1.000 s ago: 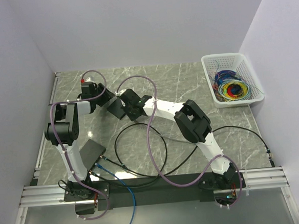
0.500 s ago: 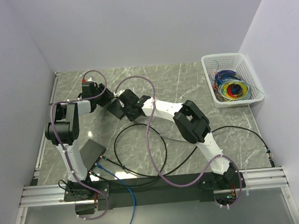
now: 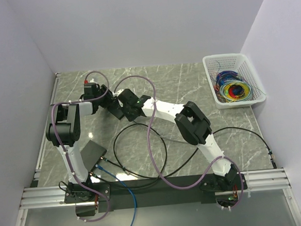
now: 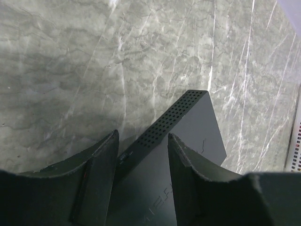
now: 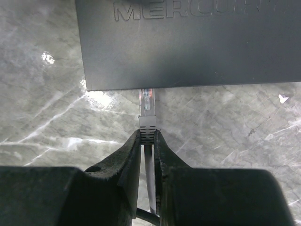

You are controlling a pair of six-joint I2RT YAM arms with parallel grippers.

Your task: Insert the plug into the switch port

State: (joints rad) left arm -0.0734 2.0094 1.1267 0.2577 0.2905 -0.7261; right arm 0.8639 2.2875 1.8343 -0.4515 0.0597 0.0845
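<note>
The black switch sits at the back left between my two grippers. In the left wrist view my left gripper straddles the switch, fingers against its perforated side and top face, holding it. My right gripper is shut on the grey boot of the clear plug. The plug's tip touches the edge of the switch, which bears raised lettering, and part of the tip is hidden under that edge. In the top view the right gripper is just right of the switch and the left gripper is just left.
A white basket with coloured wire coils stands at the back right. Black cable loops over the table's middle. A dark grey box lies by the left arm's base, with a blue cable trailing off the front.
My right gripper with the plug has moved a little up and left towards the switch. The left gripper and switch have barely moved.
</note>
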